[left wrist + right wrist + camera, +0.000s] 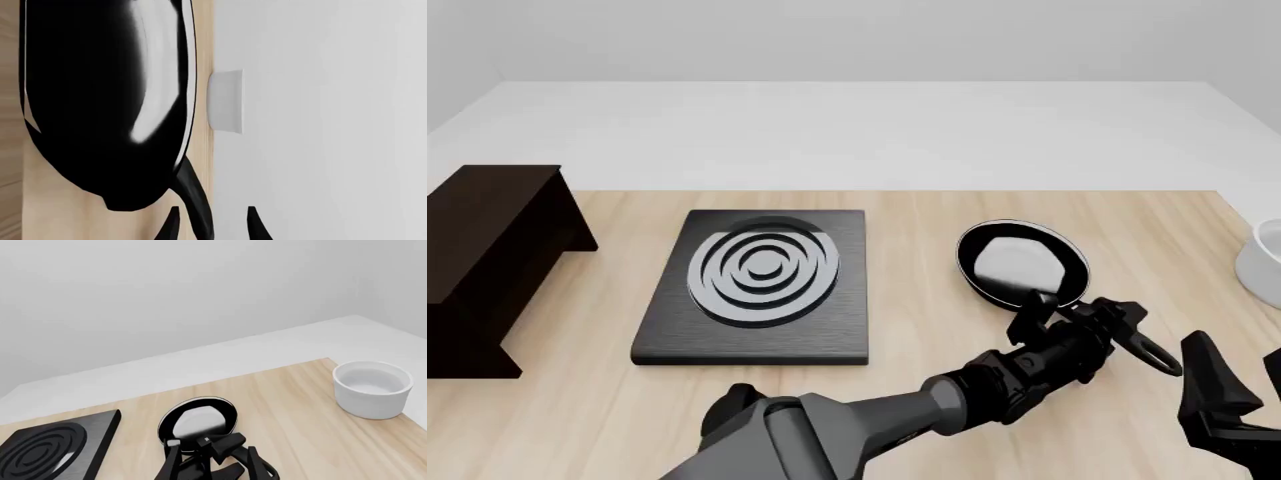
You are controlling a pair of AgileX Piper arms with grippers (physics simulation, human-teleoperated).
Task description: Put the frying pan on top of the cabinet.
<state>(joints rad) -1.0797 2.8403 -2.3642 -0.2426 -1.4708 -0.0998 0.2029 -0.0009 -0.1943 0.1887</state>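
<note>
Two arms are showing; I'm bringing the left gripper (pixel 1052 312) around the frying pan (pixel 1022 262) handle, fingers parted, pan sitting right of the stove plate (pixel 761 285). Right gripper (pixel 1228 400): unclear. Gripping off-centre risks tipping during the long carry to the cabinet (pixel 487 240).

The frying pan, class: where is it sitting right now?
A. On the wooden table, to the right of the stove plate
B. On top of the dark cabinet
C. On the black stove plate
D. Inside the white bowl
A: in the front view the frying pan rests on the wooden table, to the right of the stove plate and far from the cabinet, with the left gripper at its handle.
</note>
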